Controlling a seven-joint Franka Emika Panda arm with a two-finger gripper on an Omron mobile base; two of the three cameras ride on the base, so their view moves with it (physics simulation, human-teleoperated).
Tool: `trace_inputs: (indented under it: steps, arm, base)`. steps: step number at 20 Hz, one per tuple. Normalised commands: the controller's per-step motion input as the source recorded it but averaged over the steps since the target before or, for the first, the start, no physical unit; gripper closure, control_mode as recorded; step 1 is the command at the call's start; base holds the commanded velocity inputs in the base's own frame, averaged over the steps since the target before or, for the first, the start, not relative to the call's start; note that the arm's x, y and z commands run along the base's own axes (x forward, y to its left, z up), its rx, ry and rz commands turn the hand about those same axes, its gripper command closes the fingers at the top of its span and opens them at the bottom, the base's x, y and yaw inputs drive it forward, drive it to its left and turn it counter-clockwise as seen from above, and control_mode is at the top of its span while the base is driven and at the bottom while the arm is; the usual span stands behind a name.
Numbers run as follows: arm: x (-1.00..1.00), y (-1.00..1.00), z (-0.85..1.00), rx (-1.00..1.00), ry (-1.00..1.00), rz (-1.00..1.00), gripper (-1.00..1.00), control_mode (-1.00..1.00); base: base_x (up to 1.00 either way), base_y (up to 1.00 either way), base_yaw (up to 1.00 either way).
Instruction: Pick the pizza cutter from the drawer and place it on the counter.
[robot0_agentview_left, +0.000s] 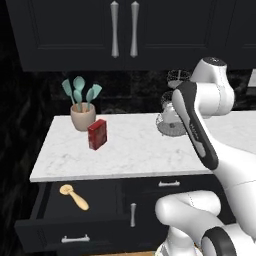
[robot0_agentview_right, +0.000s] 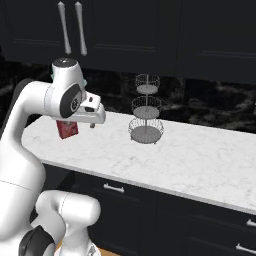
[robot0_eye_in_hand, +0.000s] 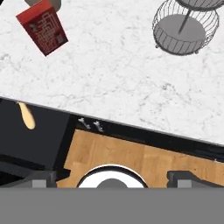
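The gripper (robot0_eye_in_hand: 113, 177) hangs high above the counter (robot0_agentview_left: 135, 150) with its two fingers spread as wide as they go and nothing between them; looking down along it you see white marble, the counter's front edge and a strip of wooden floor (robot0_eye_in_hand: 131, 159) below. It is nowhere near the job yet. The pizza cutter (robot0_agentview_left: 74, 196) lies in the drawer (robot0_agentview_left: 55, 235), which stands pulled out under the counter's left end, the cutter resting toward the drawer's back left with its pale wheel away from the front panel and its tan handle angled toward it. On the counter above, a red box (robot0_agentview_left: 97, 134) stands near the left end, just in front of a pot of teal spatulas (robot0_agentview_left: 82, 112), and a tiered wire basket (robot0_agentview_right: 145, 127) sits by the back edge farther right. So the drawer is open, but the reach down, the grasp, the lift and the setting down on the marble all look left to do.
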Motion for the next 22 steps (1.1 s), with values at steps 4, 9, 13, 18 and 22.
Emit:
trace_inputs:
  steps: [4, 9, 13, 18, 22]
  arm:
    - [0.1, 0.01, 0.07, 0.0, 0.0, 0.12, -1.0, -1.0]
    - [0.12, 0.54, -0.01, -0.03, 0.02, 0.18, -1.0, -1.0]
    - [0.15, 1.0, -0.48, -0.16, 0.11, 0.21, -1.0, -1.0]
    - [-0.04, 1.0, -0.86, -0.24, 0.19, 0.23, -1.0, -1.0]
    - [-0.74, 1.0, -0.72, -0.26, 0.22, 0.41, -1.0, -1.0]
  base:
    - [0.13, 0.0, 0.04]
    - [0.0, 0.0, 0.0]
    - [0.0, 0.0, 0.0]
    - [0.0, 0.0, 0.0]
    - [0.0, 0.0, 0.0]
